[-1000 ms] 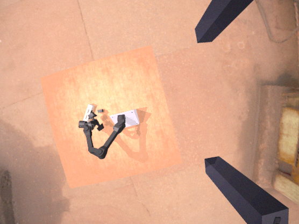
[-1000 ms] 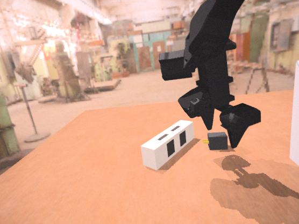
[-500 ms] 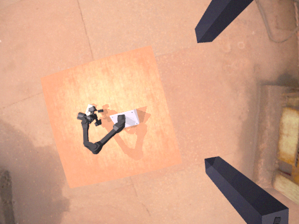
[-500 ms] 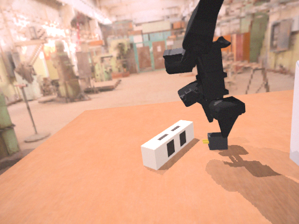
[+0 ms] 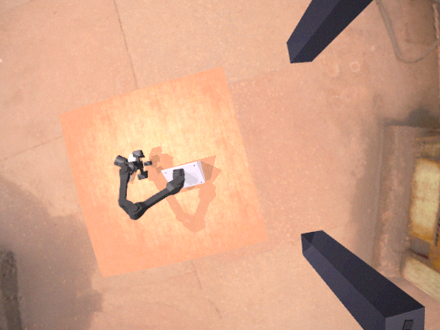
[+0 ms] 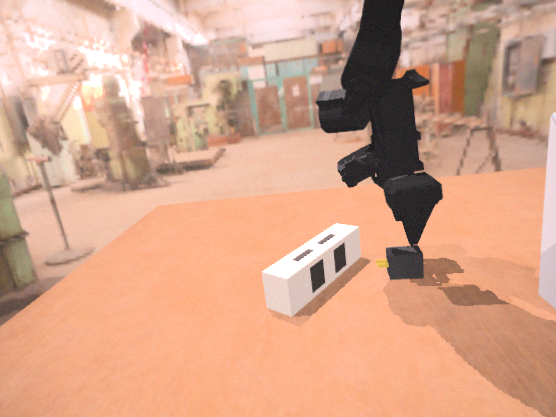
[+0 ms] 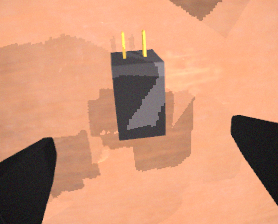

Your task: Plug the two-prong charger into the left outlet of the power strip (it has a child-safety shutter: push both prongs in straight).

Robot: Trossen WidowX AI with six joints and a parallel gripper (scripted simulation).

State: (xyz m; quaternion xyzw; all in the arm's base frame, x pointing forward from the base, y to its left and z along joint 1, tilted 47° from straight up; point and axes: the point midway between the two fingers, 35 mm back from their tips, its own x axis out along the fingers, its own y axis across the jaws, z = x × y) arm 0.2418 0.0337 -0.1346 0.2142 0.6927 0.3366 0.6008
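Note:
The dark charger lies on the table, with its two yellow prongs pointing toward the power strip. My gripper is open and empty above the charger. In the wrist view the charger is between and ahead of the fingertips, nearer the left finger and touching neither. The white power strip stands apart from the charger, with two dark outlets on its side facing it. In the top view the arm covers most of the strip.
The wooden table carries everything. A white base plate lies under the arm's base. A white panel shows at the right edge of the exterior view. Two dark beams are beyond the table.

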